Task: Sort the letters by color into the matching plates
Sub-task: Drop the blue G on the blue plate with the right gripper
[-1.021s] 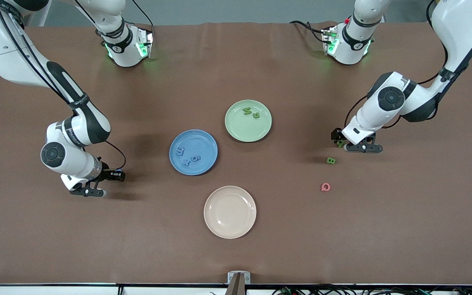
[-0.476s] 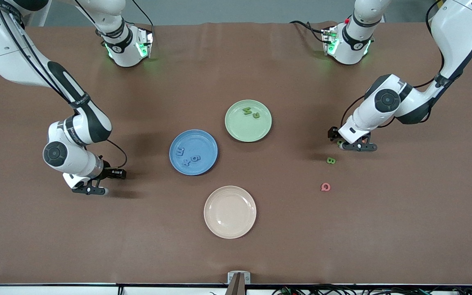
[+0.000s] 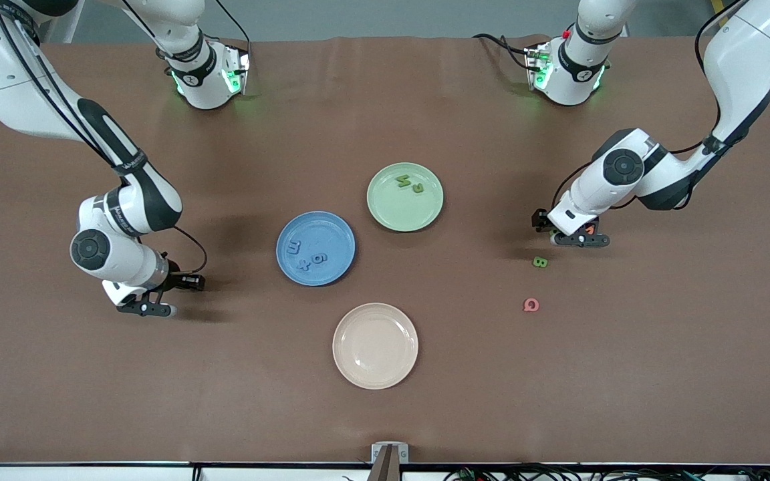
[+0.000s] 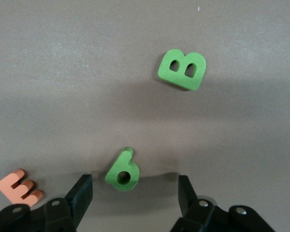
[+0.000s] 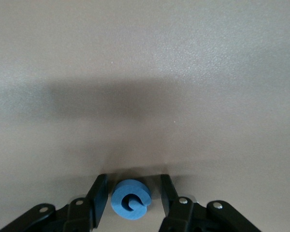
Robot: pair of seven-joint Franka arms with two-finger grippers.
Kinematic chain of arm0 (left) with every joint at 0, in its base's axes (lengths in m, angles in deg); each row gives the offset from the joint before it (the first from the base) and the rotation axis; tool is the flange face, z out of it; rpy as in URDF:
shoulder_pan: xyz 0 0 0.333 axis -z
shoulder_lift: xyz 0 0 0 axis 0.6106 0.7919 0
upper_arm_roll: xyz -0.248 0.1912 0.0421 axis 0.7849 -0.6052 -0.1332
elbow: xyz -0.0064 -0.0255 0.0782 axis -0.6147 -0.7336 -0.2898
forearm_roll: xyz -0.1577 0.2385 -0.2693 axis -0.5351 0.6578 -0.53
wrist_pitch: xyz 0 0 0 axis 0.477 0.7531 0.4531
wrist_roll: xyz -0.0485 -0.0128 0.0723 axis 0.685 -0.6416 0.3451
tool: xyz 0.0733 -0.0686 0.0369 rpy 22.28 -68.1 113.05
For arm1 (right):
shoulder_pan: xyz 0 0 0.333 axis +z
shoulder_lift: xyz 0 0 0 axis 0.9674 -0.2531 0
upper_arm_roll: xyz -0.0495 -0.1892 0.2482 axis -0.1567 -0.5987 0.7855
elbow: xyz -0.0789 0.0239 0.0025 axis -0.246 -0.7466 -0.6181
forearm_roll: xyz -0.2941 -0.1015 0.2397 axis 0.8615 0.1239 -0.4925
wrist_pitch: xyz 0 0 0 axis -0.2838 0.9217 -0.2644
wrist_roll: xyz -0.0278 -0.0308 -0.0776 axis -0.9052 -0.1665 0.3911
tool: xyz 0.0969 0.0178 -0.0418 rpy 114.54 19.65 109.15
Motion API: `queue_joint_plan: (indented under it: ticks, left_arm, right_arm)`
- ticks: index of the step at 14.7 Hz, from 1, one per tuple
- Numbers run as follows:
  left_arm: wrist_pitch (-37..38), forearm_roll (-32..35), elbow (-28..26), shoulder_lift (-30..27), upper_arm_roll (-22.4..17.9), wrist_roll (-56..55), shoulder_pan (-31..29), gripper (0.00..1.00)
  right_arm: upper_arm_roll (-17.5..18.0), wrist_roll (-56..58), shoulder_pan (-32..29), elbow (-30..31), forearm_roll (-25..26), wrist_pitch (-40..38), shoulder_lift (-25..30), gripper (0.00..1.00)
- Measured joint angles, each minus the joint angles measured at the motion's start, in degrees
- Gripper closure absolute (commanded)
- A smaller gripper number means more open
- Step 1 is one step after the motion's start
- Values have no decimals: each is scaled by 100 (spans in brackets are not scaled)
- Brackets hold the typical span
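The left gripper [image 4: 134, 195] is low over the tabletop [image 3: 425, 414] at the left arm's end, its fingers apart on either side of a green 6 [image 4: 122, 172] and not yet touching it. The 6 lies nearer to one finger than to the other, so in my judgement a closing could push it sideways or tip it on its edge instead of clamping it. An orange E [image 4: 19, 186] lies just beside the outside of that same finger; a small drift could catch it and carry a wrong colour along. A green B [image 3: 540, 262] lies near, and a pink letter [image 3: 531, 305] nearer to the front camera. The right gripper [image 5: 131, 195] is low at the right arm's end, its fingers close on both sides of a blue round letter [image 5: 131, 199]; the gaps are very thin and I cannot tell if they already press it. If the hold is only on the curved edge, the letter may slip out when lifted. The blue plate [image 3: 338, 270] holds three blue letters [image 3: 305, 254], the green plate [image 3: 385, 214] two green letters [image 3: 409, 184], and the beige plate [image 3: 375, 345] is a wrong place to drop.
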Motion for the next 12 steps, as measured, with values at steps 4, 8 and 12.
queue_joint_plan:
  ticks: [4,8,12]
  left_arm:
    - [-2,1,8,0,0,-4,0,46]
    - [-3,4,25,0,-45,-4,1,48]
    - [-23,5,50,0,-60,-4,5,66]
  right_arm:
    - [13,-22,2,53,0,-39,67,99]
    - [35,-255,13,72,1,-98,84,100]
    - [686,-1935,259,9,1,-721,114,100]
